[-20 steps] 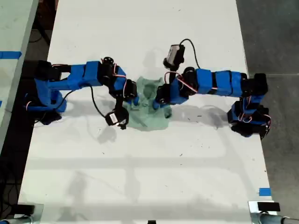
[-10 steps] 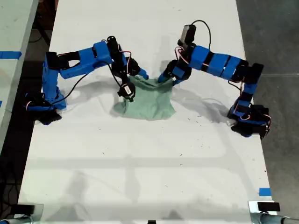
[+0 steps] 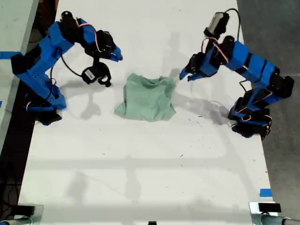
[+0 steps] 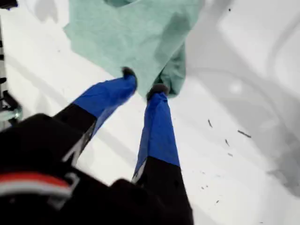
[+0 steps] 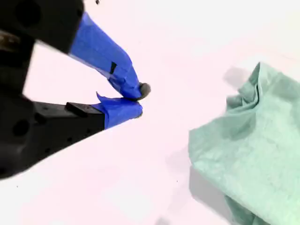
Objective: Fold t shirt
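One pale mint-green soft cloth t shirt [image 3: 147,97] lies on the white desk [image 3: 140,164] as a wrinkled, roughly square folded bundle with a puckered upper edge. Two blue arms flank it. The fingers of my first gripper [image 3: 184,76] are slightly spread, empty, with a shirt corner just beyond their tips. The fingers of my second gripper [image 3: 118,56] are pressed together, also empty, with the shirt well apart from them.

The t shirt [image 3: 147,97] is soft, matt, wrinkled cloth — the surface [image 3: 140,168] beneath looks smooth, white, faintly sheened.
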Action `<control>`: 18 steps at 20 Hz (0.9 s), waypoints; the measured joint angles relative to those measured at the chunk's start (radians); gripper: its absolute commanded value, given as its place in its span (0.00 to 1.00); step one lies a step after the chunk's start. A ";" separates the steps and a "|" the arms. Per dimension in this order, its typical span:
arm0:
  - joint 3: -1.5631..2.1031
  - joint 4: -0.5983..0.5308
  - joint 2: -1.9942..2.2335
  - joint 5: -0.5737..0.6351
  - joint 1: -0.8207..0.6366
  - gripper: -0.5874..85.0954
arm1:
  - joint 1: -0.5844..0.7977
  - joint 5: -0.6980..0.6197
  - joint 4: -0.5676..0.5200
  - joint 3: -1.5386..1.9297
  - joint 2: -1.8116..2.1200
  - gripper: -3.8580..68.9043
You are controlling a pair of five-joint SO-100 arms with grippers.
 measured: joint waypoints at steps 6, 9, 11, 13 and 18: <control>0.686 -0.227 0.660 -0.215 0.399 0.01 | -0.360 0.227 -0.121 0.710 0.871 0.06; 1.161 -0.410 0.942 -0.281 0.433 0.01 | -0.391 0.256 -0.186 1.088 1.158 0.06; 1.397 -0.492 1.080 -0.291 0.448 0.01 | -0.403 0.253 -0.190 1.293 1.319 0.06; 1.624 -0.522 1.287 -0.298 0.459 0.01 | -0.403 0.227 -0.224 1.408 1.356 0.06; 1.898 -0.494 1.640 -0.256 0.454 0.01 | -0.341 0.173 -0.224 1.536 1.368 0.06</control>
